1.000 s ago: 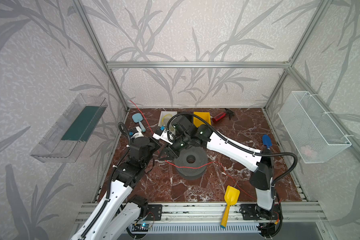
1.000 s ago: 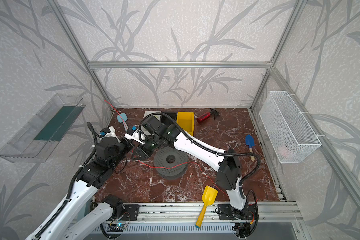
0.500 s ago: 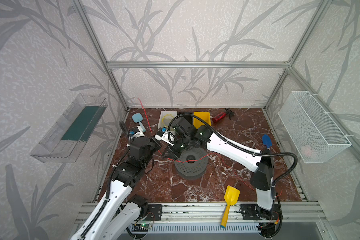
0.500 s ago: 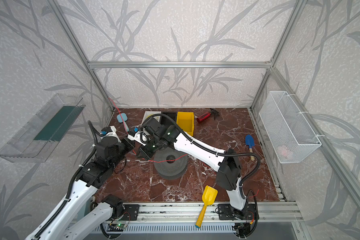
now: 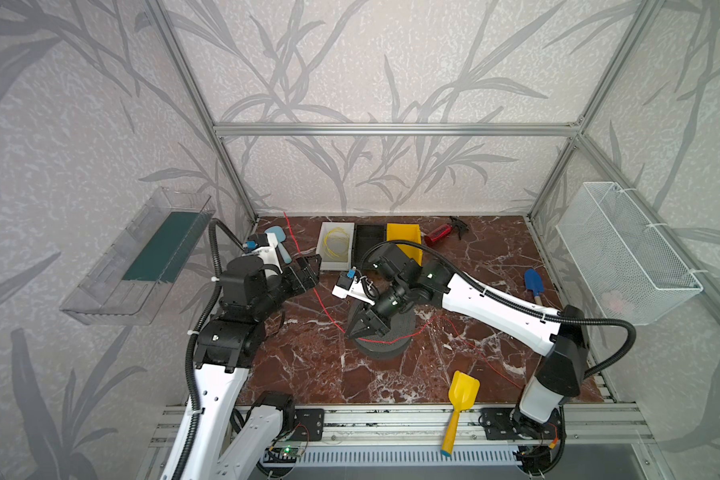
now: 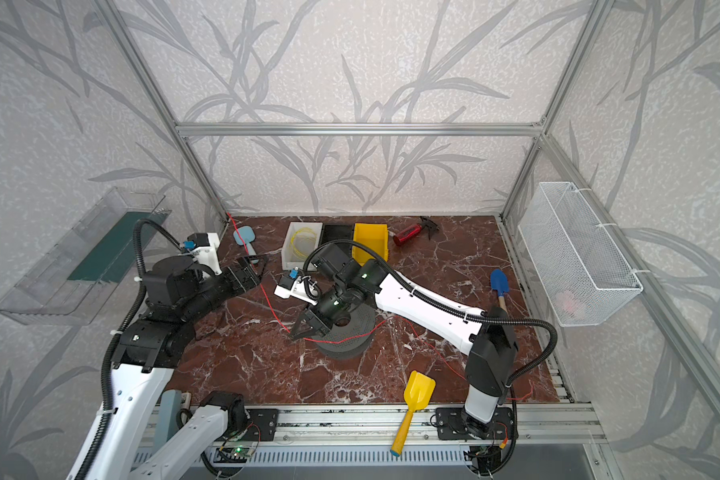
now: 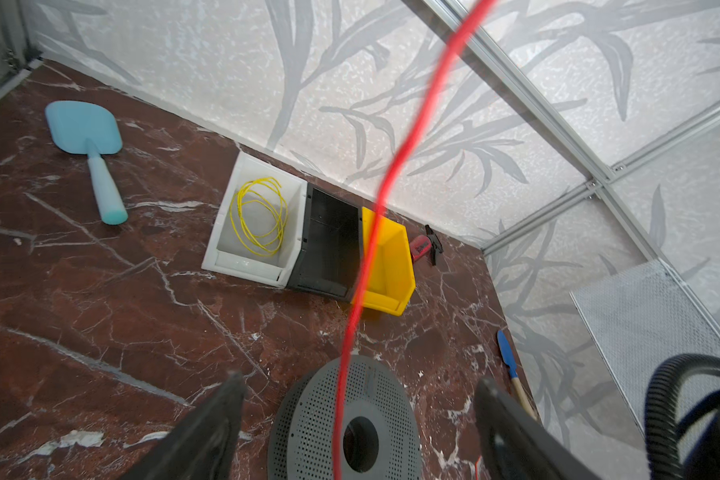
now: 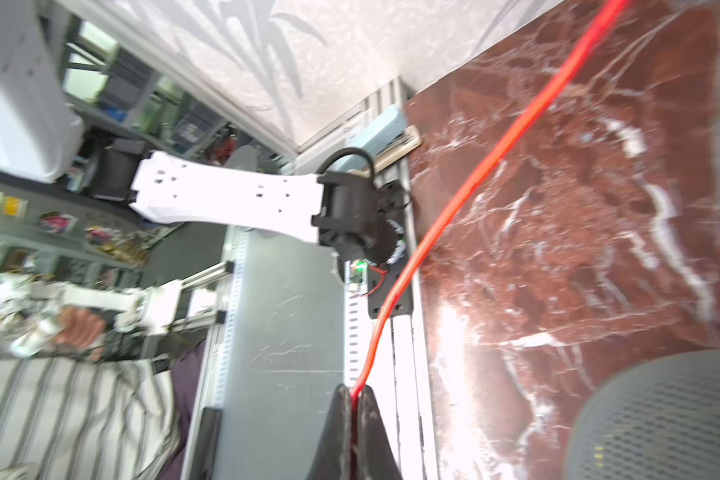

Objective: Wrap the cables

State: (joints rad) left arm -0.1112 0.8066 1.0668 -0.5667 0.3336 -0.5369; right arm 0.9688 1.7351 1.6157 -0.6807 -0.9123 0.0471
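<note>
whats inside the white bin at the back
A loose coil of yellow cable lies on the white bin floor; nothing else shows. Its front lip hides a thin strip.

1. The table [image 5: 308,374] looked like polished red-brown marble, glossy and white-veined.
2. The spool [image 7: 304,419] was matt grey perforated plastic.
3. The red cable [image 7: 393,174] had a smooth, shiny plastic coat.
4. The basket [image 5: 624,257] was white wire mesh.
5. The frame [image 5: 391,129] was brushed metal.

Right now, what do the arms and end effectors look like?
Left arm and right arm: white shells, black joints, black corrugated hose zip-tied alongside. White camera bracket, blue part, at each wrist. Left end effector and right end effector: black, tapered fingers.
</note>
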